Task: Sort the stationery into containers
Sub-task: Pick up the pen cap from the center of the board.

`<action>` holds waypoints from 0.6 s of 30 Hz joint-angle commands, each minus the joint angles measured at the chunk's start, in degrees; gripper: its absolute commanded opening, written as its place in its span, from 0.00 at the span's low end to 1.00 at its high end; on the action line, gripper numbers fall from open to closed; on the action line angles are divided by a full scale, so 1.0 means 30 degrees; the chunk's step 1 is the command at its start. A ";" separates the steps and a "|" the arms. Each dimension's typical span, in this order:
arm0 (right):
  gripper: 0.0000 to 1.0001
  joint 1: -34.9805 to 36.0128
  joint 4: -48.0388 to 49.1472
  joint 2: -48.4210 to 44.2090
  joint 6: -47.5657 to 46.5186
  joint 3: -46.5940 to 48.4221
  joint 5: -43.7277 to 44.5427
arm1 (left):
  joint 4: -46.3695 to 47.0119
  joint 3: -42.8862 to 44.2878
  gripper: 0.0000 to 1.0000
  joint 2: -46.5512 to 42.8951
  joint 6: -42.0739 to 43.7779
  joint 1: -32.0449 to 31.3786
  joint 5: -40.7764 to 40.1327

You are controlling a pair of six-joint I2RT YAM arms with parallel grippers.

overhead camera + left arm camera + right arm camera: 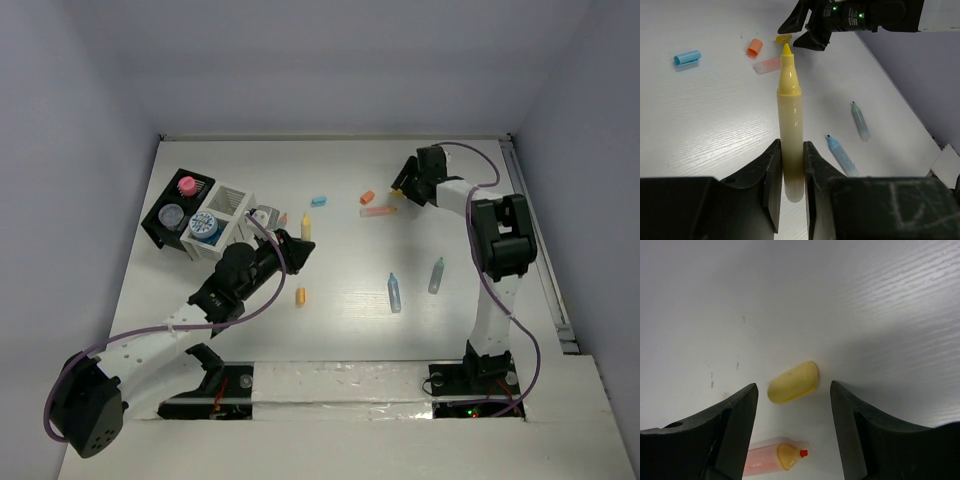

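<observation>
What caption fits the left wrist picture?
Left gripper clamps an uncapped pale yellow highlighter pen, tip pointing away.

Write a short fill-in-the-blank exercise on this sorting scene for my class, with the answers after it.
1. The marker in the left end effector is ____ in colour.
2. The right end effector is open over a yellow ____.
3. The blue-lidded tub sits in the ____ box.
Answers: yellow; cap; white.

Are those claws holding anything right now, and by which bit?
The left gripper pinches a yellow marker near its blunt rear end, tip pointing away. The right gripper is open, holding nothing, over a yellow cap.
</observation>
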 commanded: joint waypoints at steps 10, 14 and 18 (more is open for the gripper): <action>0.65 0.0006 0.0473 0.0193 0.1586 0.0007 -0.1733 | 0.1123 -0.0399 0.00 -0.0476 0.0239 -0.0089 -0.0086; 0.64 0.0006 0.0180 0.0750 0.1323 0.0653 -0.1440 | 0.1122 -0.0341 0.00 -0.0389 0.0268 -0.0089 -0.0175; 0.62 0.0006 -0.0200 0.1306 0.1000 0.1413 -0.1469 | 0.1122 -0.0253 0.00 -0.0242 0.0297 -0.0089 -0.0116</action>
